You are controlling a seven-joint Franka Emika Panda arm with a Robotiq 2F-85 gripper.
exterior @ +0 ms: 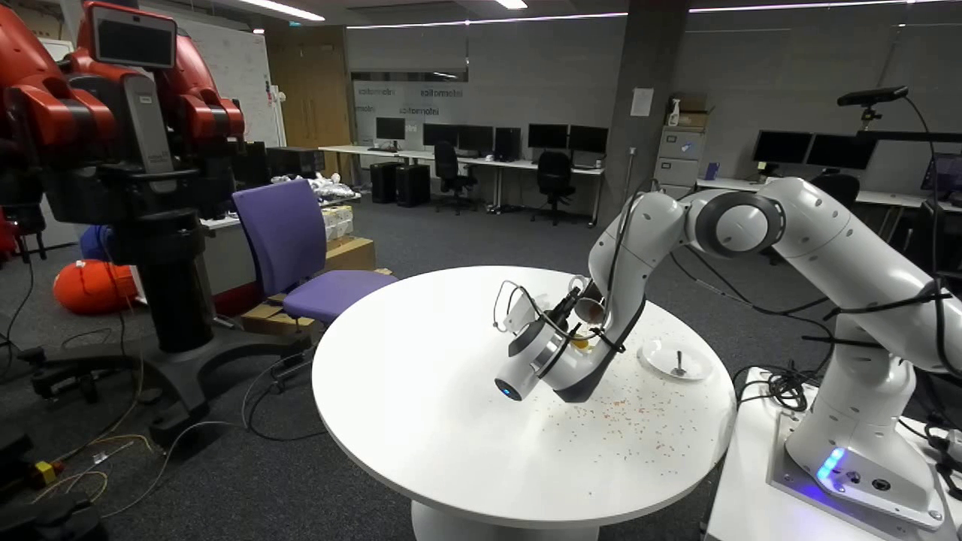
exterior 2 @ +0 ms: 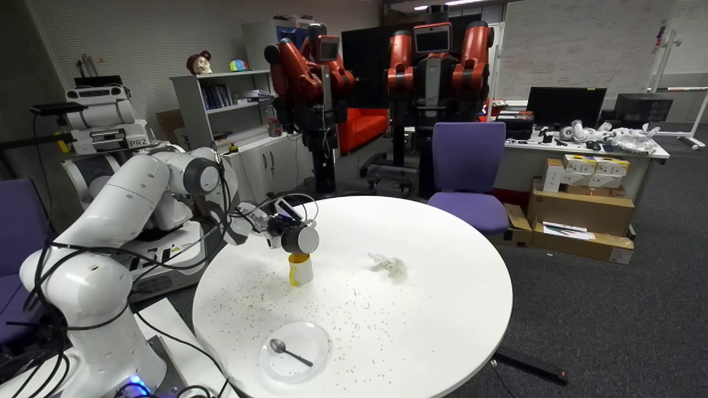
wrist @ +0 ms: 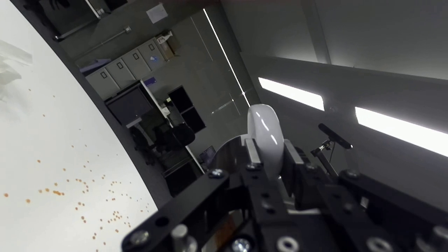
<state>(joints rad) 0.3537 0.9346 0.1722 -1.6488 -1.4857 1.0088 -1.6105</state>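
Dark along the side and pale at one round end, for the held mug (exterior 2: 301, 240): tipped over, aloft, just above the upright white-and-yellow mug (exterior 2: 303, 274) at six o'clock in an exterior view, touching or apart impossible to tell. Pinched by its white handle (wrist: 267, 136), with the gripper (wrist: 273, 151) closed to that handle's thickness. Apparently lifted and tilted already; not yet set down or released; with no contents to be made out, hard to judge further. Outward from the white-and-yellow mug: at three o'clock, crumpled translucent plastic (exterior 2: 396, 268); at six, a plate (exterior 2: 310, 340) with a spoon (exterior 2: 280, 347); from four round to eight, orange specks (wrist: 57, 192) over the white table (exterior 2: 453, 293).
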